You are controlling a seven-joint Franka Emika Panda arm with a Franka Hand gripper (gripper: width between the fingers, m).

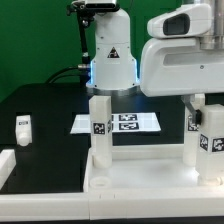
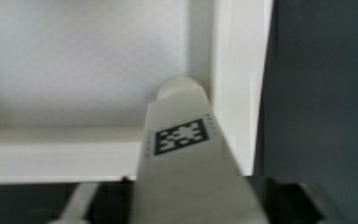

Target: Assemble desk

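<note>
The exterior camera is sitting low and close in front of the tabletop slab, facing across it toward the arm's base at the back. The wrist camera is riding just behind the gripper, looking along the fingers at very short range onto the leg directly ahead. Both views are sharing that leg and the tabletop slab surrounding it.

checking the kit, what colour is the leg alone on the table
White leg with a dark tag, visible in the exterior view.
</note>
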